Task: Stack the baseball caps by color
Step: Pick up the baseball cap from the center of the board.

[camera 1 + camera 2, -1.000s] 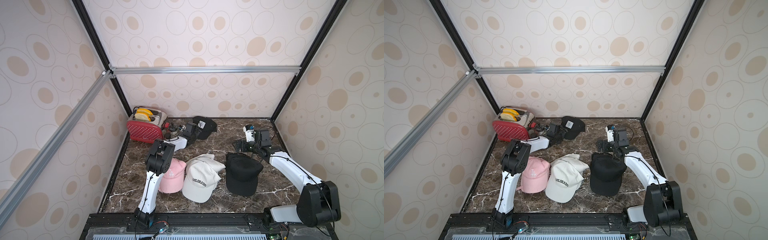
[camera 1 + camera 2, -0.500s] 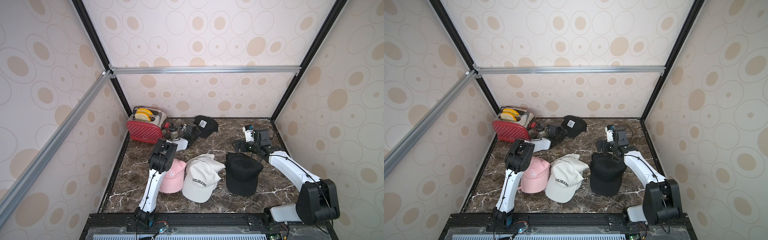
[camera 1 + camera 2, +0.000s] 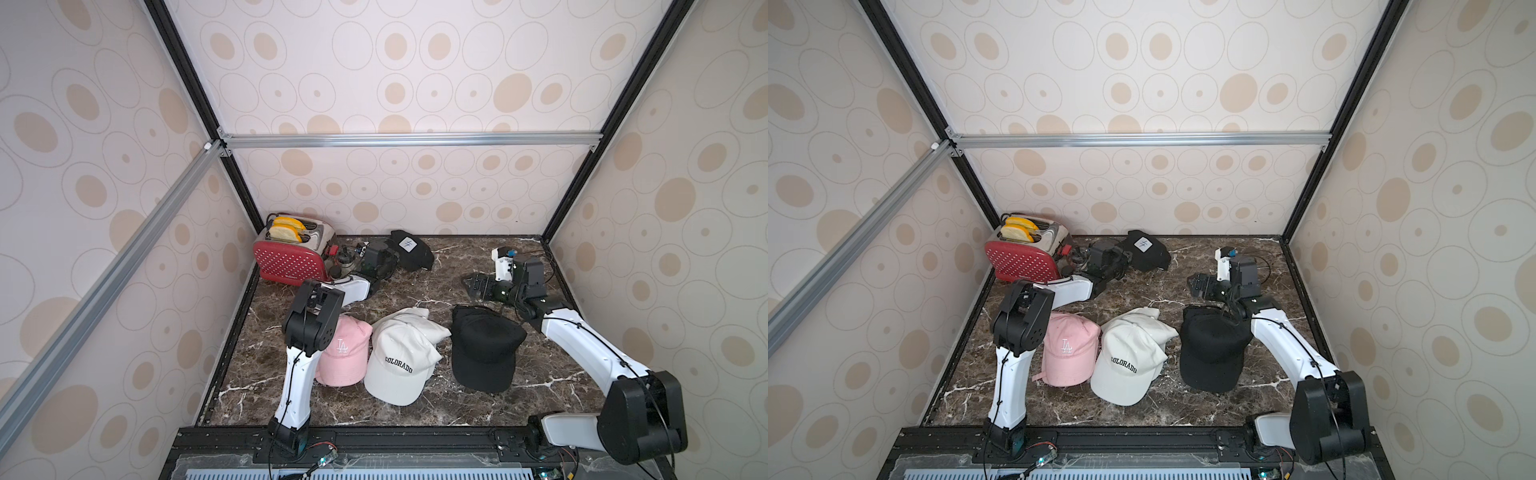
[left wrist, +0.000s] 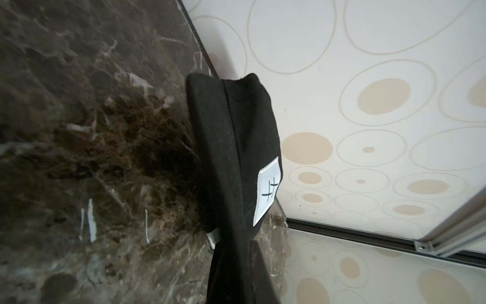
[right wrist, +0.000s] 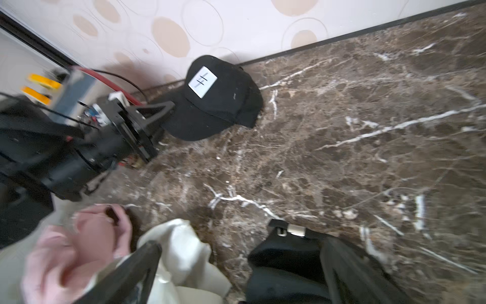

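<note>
Patched black cap (image 4: pixel 236 136) within left hand (image 4: pixel 232 247)

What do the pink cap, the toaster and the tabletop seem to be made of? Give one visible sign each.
Pink cap: soft matte cloth, probably cotton; it creases. Toaster: seemingly metal; red dotted side, brushed silvery top. Tabletop: smooth brown marble or marble-look laminate; white veins.

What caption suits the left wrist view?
Left gripper shut on the white-patched black cap, marble tabletop and patterned wall behind.
</note>
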Controlling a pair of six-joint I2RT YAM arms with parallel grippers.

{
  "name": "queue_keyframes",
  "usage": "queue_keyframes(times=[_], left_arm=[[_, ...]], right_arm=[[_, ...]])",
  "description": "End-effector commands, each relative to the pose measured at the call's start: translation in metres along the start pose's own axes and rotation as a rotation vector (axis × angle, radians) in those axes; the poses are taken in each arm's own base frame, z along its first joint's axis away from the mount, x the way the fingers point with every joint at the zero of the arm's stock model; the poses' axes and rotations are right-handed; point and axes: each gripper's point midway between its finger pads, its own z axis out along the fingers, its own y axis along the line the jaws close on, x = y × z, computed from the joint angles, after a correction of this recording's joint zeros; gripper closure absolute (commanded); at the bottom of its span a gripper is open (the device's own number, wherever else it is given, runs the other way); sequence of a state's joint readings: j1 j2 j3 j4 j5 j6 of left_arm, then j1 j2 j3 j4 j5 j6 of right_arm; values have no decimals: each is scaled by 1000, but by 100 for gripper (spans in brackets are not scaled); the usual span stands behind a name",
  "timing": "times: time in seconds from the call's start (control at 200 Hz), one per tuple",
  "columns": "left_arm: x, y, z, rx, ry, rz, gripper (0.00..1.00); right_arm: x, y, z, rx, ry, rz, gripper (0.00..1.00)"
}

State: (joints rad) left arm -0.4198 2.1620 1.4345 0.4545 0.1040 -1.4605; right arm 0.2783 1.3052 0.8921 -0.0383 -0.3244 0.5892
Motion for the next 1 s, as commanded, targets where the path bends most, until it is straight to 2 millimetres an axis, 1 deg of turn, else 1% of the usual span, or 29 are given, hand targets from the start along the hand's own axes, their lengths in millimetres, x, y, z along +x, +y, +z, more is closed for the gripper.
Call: queue_keyframes(times=[0.0, 0.03, 0.085, 0.155, 0.225, 0.315, 0.391, 0.431, 0.506, 0.591, 0.706, 0.756, 0.816, 0.901, 0.992], left_arm=[[-4, -77, -35, 236, 21, -105, 100], [-3, -87, -43, 271, 28, -117, 100], [-1, -99, -56, 313, 43, -145, 100], [2, -107, -71, 371, 50, -193, 100], [6, -121, -87, 471, 46, -252, 100], [18, -143, -105, 573, 75, -285, 100], [30, -160, -120, 638, 88, -274, 100], [35, -167, -127, 666, 96, -276, 100], [39, -177, -138, 725, 98, -290, 100], [40, -180, -148, 776, 88, -344, 100], [44, -165, -156, 787, 16, -429, 100], [45, -159, -159, 785, -21, -430, 100], [43, -161, -165, 797, -42, -406, 100], [44, -164, -169, 803, -44, -400, 100], [46, -165, -169, 808, -33, -419, 100]], right_arm=[[-11, 26, 0, -156, -42, 183, 0], [-12, 29, 0, -174, -38, 194, 0], [-12, 34, 1, -204, -26, 226, 0], [-14, 43, 2, -261, -28, 280, 0], [-16, 51, 5, -314, -39, 325, 0], [-14, 62, 13, -365, -6, 322, 1], [-13, 77, 18, -431, 30, 315, 3], [-16, 87, 19, -477, 28, 305, 3], [-19, 99, 21, -518, 13, 290, 4], [-26, 107, 20, -546, -18, 280, 4], [-38, 109, 19, -550, -83, 292, 4], [-45, 109, 18, -547, -120, 295, 5], [-51, 109, 16, -548, -163, 294, 7], [-56, 110, 15, -542, -198, 299, 10], [-60, 113, 14, -561, -228, 308, 24]])
